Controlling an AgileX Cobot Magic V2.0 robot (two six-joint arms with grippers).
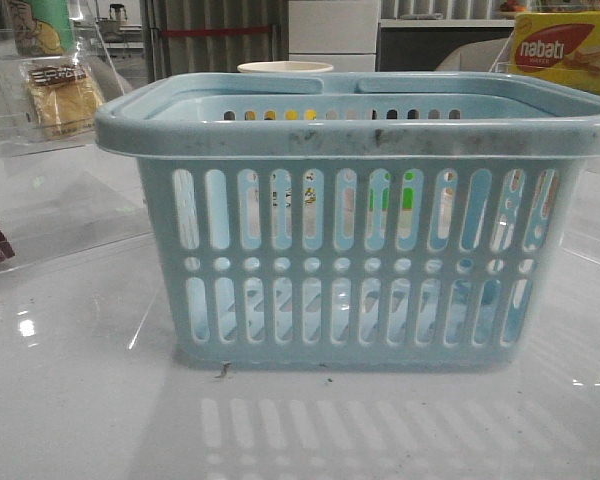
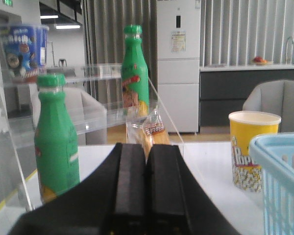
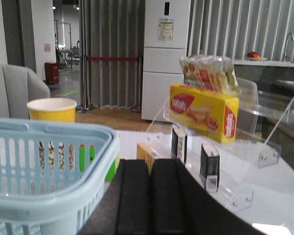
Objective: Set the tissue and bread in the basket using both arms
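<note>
Starting with both jaw pairs clenched empty, open left gripper (image 2: 146, 161) toward bread (image 2: 149, 131) on the left acrylic shelf, right gripper (image 3: 151, 191) toward tissue (image 3: 208, 161) on right shelf, then approach blue basket (image 1: 350, 130) separately.

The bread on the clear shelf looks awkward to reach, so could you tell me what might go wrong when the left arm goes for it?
The bread sits bagged on a clear acrylic shelf close beside a green bottle; a reach could tip that bottle. The shelf's transparent edges are hard to see, so the left gripper, now shut, might clip them. The bag looks soft and could slip or crush when pinched.
</note>
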